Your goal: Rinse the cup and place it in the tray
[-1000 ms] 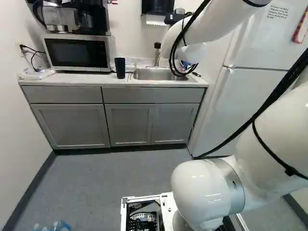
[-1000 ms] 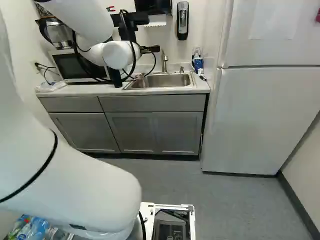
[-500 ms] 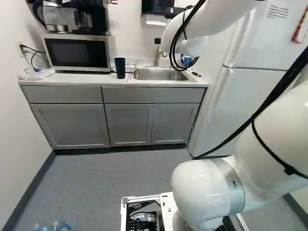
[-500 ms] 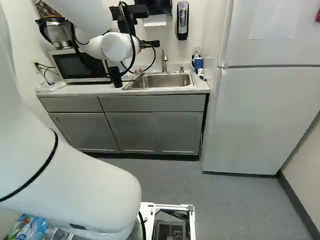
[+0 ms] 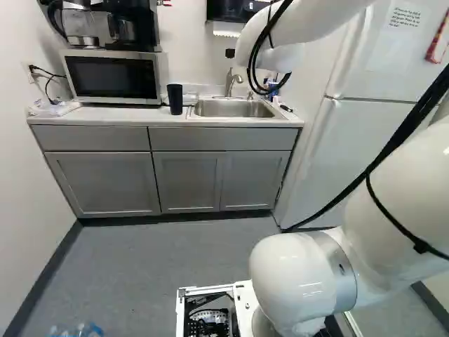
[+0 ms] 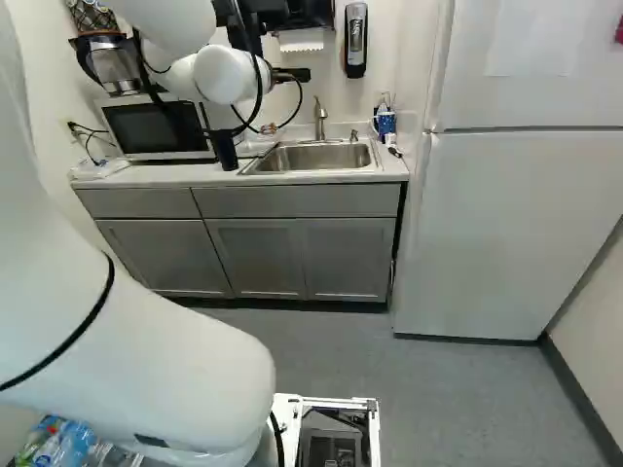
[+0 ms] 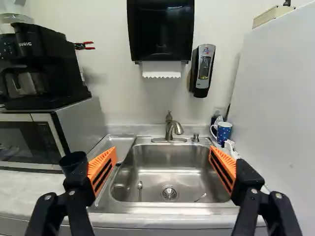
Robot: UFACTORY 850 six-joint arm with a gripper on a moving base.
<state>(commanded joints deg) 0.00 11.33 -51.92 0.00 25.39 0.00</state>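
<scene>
The cup point(image 5: 175, 99) stood upright on the counter point(image 5: 105, 116), left of centre in the upper left base view, between microwave point(image 5: 112, 77) and sink point(image 5: 231, 107), presumably set there to be close to the faucet point(image 5: 229, 84). The metal tray point(image 7: 120, 141) beside the basin was probably its goal, so that drips could drain. The gripper point(image 7: 163, 153) had its fingers spread wide and empty, likely to admit the cup, which lay outside them and needed a sideways shift. The mug point(image 7: 224, 132) beyond the sink's far corner seemed stored out of the way.
</scene>
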